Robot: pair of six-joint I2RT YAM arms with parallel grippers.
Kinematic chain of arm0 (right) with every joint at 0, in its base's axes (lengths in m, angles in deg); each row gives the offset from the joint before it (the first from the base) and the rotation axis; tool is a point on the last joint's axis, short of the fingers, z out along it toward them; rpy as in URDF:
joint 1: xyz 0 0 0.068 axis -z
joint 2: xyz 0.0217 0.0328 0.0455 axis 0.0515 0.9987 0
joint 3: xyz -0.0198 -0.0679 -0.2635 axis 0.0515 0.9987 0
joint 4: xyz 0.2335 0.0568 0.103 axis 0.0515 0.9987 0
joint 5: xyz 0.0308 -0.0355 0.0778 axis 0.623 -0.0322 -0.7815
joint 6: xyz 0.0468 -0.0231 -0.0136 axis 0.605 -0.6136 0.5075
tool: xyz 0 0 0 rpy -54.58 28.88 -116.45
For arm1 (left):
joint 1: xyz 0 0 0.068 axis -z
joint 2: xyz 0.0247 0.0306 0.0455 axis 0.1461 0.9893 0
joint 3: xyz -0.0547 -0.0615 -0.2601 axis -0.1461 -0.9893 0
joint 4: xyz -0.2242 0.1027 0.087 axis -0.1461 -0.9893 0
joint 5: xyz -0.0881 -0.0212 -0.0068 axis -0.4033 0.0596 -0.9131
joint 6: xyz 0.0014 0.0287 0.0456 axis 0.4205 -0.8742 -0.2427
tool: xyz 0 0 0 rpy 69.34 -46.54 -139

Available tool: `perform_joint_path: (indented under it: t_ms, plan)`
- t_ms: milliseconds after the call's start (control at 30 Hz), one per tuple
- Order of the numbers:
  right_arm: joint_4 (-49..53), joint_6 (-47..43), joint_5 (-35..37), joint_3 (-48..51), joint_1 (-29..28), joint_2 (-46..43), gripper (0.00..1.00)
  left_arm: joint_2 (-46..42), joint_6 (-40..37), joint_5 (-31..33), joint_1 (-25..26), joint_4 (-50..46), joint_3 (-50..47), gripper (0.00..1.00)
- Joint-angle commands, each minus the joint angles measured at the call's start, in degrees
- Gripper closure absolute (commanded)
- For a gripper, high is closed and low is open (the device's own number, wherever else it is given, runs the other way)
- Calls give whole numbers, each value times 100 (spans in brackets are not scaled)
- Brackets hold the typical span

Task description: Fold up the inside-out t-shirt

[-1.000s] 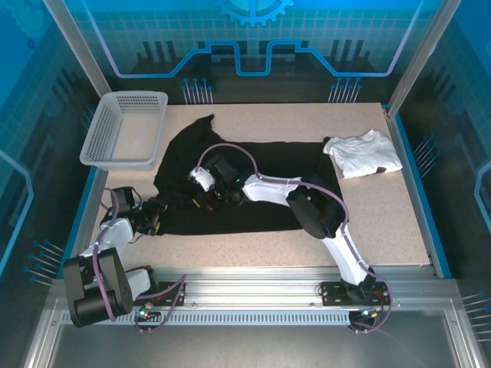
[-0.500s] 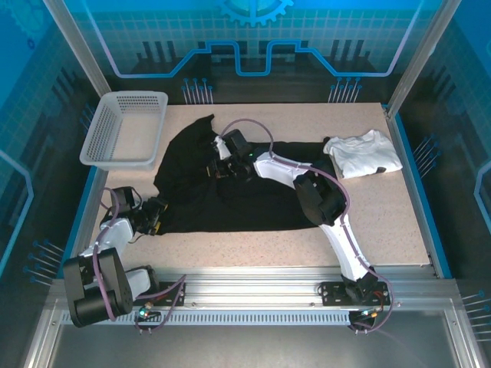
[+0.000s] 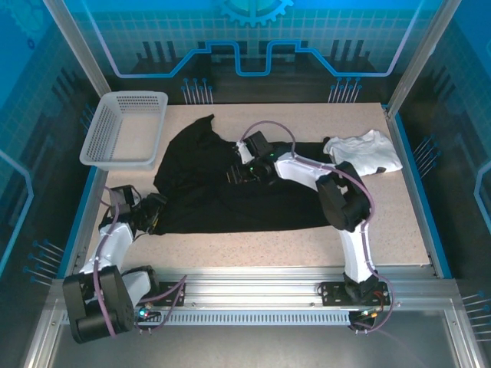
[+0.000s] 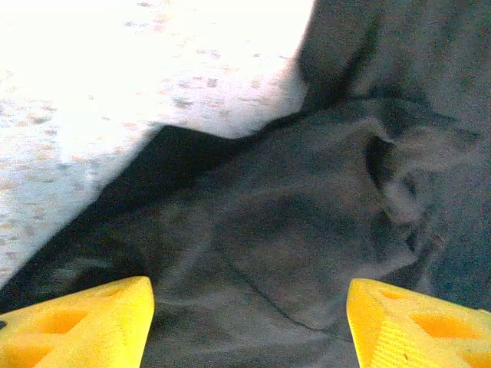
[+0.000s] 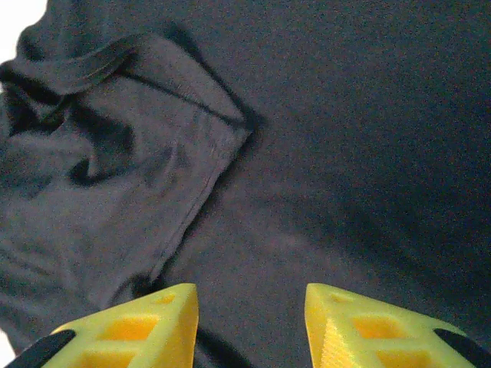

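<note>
Matt black cloth t-shirt [image 3: 199,195], speckled matt table [image 3: 383,215], plastic basket [image 3: 115,161]

The right gripper [image 3: 239,170] has travelled from the left-middle of the t-shirt [image 3: 199,195] toward the worktop's far edge and then rightward; its jaws, shut a second ago, now stand apart above the cloth with nothing between them. Its arm has swung toward the right edge, uncovering more of the shirt's near-right part; the left arm has stretched out, its elbow dropping toward the near edge.
</note>
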Motion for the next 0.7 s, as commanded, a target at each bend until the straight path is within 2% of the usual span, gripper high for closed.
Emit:
perform_joint_path:
  t_ms: [0,67,167,400,667]
  plan:
    - [-99,-364,129,545,2,-678,58,-101,-329,452,609,-9,424,32]
    - [-103,-363,185,861,8,-893,58,67,-463,812,1186,188,624,33]
    - [-77,-364,247,1120,16,-1058,57,695,-438,841,1548,504,963,36]
    - [75,-432,322,1356,43,-1349,57,2378,-380,739,1706,1285,1705,42]
    - [391,-539,763,2099,213,-2429,55,3879,-541,1276,1549,1722,3004,43]
